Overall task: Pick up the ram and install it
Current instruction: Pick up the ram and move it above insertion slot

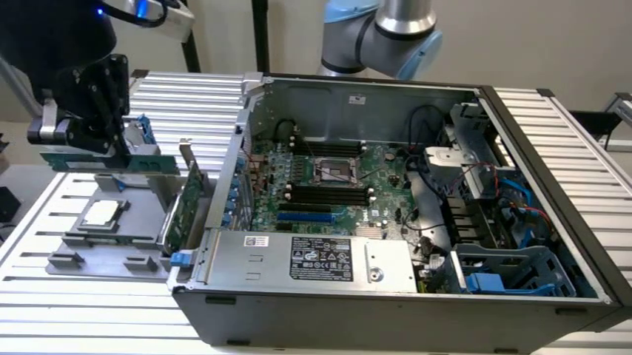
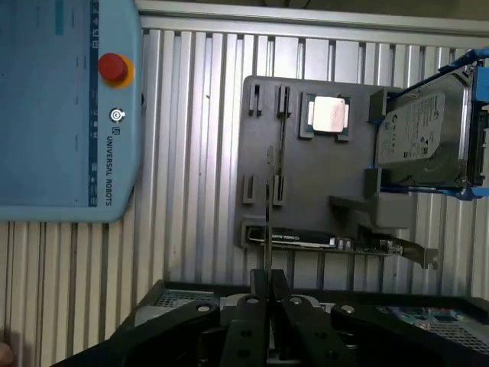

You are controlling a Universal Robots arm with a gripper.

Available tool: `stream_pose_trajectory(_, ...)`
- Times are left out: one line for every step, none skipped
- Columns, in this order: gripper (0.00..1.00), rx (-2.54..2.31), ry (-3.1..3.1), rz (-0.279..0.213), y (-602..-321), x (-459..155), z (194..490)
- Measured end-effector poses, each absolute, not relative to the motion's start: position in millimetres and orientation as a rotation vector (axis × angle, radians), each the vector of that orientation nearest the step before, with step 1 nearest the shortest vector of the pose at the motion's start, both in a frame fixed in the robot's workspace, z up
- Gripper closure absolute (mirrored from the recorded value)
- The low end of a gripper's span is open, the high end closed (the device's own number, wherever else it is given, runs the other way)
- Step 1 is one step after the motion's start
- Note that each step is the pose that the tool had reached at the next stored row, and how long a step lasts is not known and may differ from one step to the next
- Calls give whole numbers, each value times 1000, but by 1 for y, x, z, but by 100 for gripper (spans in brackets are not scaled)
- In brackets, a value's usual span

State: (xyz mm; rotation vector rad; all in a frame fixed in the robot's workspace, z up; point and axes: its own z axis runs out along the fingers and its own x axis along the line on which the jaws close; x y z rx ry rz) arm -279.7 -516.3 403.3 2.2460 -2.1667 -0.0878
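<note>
My gripper (image 1: 97, 146) is shut on the ram (image 1: 148, 161), a thin green stick held level above the grey holder tray (image 1: 138, 222), at the exterior view's left. In the wrist view the ram (image 2: 267, 200) shows edge-on as a thin line running out from between the fingers of the gripper (image 2: 267, 280), over the tray (image 2: 321, 183). The open computer case (image 1: 395, 296) lies at the exterior view's right. Its motherboard has black ram slots (image 1: 326, 196) below the processor socket (image 1: 334, 171).
On the tray are a square silver processor chip (image 1: 103, 214), (image 2: 330, 116), a green expansion card with a metal bracket (image 1: 183, 207), (image 2: 336, 243) and a hard drive (image 2: 428, 138). A blue teach pendant (image 2: 69, 107) lies on the slatted table (image 2: 191, 252). The case wall (image 1: 229, 185) stands between tray and motherboard.
</note>
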Motion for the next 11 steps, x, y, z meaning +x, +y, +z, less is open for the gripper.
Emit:
stream_pose_trajectory(87, 2247, -2168, -90, -516, -275, 405)
stream_pose_trajectory(87, 2248, -2169, -92, -516, -271, 406)
stream_pose_trajectory(87, 2249, -2169, -95, -516, -266, 407)
stream_pose_trajectory(87, 2250, -2170, -97, -516, -262, 407)
stream_pose_trajectory(87, 2251, -2171, -100, -516, -257, 407)
stream_pose_trajectory(87, 2252, -2172, -102, -516, -253, 408)
stream_pose_trajectory(87, 2253, -2173, -104, -516, -248, 408)
stream_pose_trajectory(87, 2254, -2174, -106, -516, -244, 408)
stream_pose_trajectory(87, 2255, -2175, -109, -516, -239, 408)
stream_pose_trajectory(87, 2256, -2176, -111, -516, -235, 408)
stream_pose_trajectory(87, 2257, -2177, -113, -516, -230, 408)
